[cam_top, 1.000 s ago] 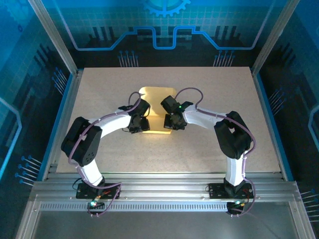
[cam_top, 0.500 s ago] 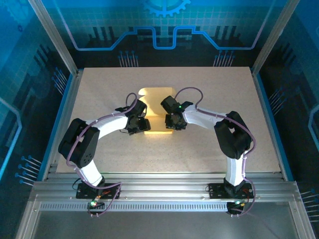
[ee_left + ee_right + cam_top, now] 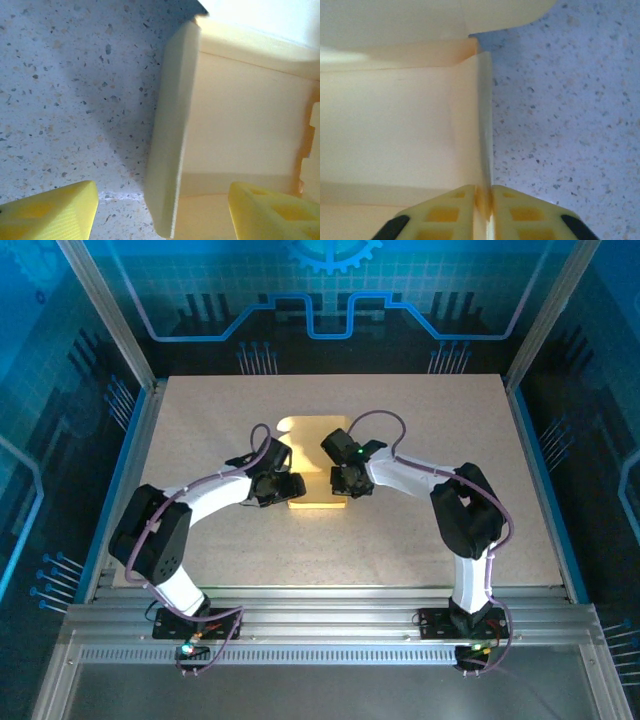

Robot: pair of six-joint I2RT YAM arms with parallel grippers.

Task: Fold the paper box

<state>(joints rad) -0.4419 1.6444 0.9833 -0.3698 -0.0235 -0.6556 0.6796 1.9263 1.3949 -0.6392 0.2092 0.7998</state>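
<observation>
The left claw (image 3: 162, 194) is released, its yellow fingers (image 3: 55, 212) spread either side of the upright left wall of the paper box (image 3: 240, 130), one over the speckled table (image 3: 60, 90) and one inside the box. The right claw (image 3: 484, 196) is clenched on the box's thin right wall, which is pinched between its tips. From above, the box (image 3: 305, 430) sits mid-table between the two wrists, where it lay a second ago. The left arm's elbow has swung outward and nearer the table's left edge since then, while the right arm has hardly shifted.
</observation>
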